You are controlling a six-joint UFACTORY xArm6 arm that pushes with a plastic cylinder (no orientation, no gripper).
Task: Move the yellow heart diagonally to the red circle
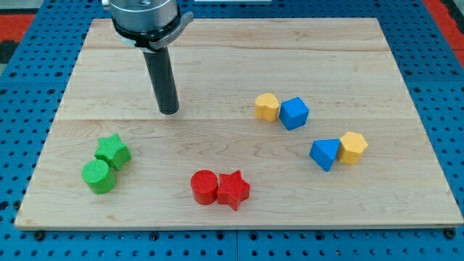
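The yellow heart (267, 106) lies right of the board's middle and touches a blue cube (294, 113) on its right. The red circle (204, 187) lies near the view's bottom, touching a red star (233, 190) on its right. My tip (168, 111) rests on the board in the upper left part. It is well left of the yellow heart and above the red circle, and it touches no block.
A green star (112, 151) and a green circle (98, 177) touch at the lower left. A blue triangle (325, 154) and a yellow hexagon block (353, 147) touch at the right. The wooden board (239, 58) lies on a blue perforated table.
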